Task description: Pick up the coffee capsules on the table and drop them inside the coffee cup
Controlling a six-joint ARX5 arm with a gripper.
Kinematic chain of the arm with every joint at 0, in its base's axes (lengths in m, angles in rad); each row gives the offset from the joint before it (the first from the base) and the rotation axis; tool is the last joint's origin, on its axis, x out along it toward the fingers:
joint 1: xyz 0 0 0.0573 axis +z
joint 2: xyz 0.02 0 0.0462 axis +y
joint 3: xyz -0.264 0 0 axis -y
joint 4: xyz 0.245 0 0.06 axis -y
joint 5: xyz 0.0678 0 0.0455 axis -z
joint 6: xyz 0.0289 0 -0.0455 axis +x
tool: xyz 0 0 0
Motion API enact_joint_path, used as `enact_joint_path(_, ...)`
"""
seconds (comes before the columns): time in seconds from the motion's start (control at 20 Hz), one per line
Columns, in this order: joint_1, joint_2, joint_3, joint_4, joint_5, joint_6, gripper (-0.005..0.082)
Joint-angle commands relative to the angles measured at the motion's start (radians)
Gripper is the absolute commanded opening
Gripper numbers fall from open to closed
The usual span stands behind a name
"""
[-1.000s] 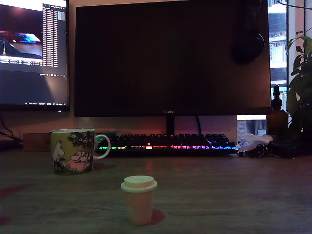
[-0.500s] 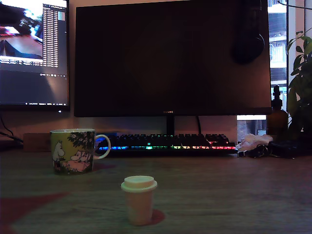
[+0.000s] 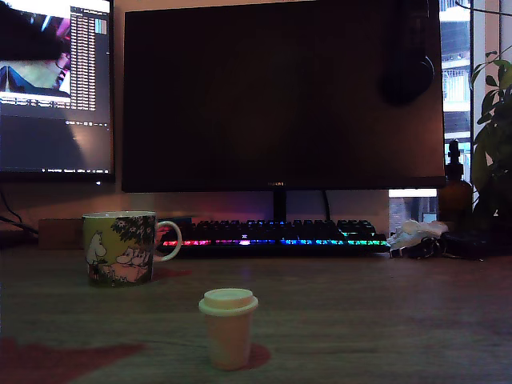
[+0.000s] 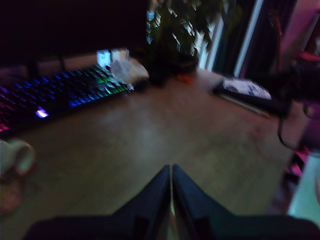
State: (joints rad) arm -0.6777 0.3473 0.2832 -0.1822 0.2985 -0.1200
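Dim desk lighting fills the exterior view: a big dark monitor (image 3: 280, 92) stands at the far side with a rainbow-lit keyboard (image 3: 276, 236) below it, and the wood-grain table (image 3: 384, 312) runs toward me. I see one coffee capsule (image 3: 229, 327) standing near the front edge, slightly to the exterior view's left of centre, flanged rim up and tapered body down. The coffee cup (image 3: 120, 247) sits farther back and to the exterior view's left, well apart from the capsule, mouth up, handle pointing to the exterior view's right. No arm shows in this view. I judge the capsule light, thin-walled and a bit slick, so it could tip or squirt out under a hard pinch; I would close on the body just below the rim, where the flange can rest on the fingers. On the wrist view, blurred, the gripper (image 4: 171, 172) points out over bare table toward the keyboard and a plant (image 4: 182, 30). Its two dark fingers (image 4: 155, 192) meet at the tips with nothing between them. A pale rounded shape at the picture's edge may be the cup; I cannot tell. The capsule is not visible there.
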Motion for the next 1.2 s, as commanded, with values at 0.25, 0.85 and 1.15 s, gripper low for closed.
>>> enact_joint_path(0.25, -0.129, -0.002, -0.043, -0.124, -0.084, 0.015, -0.0019)
enact_joint_path(0.85, -0.187, 0.000, -0.045, -0.198, -0.176, 0.015, -0.0019)
enact_joint_path(1.15, -0.186, 0.022, -0.109, -0.123, -0.186, 0.043, 0.0252)
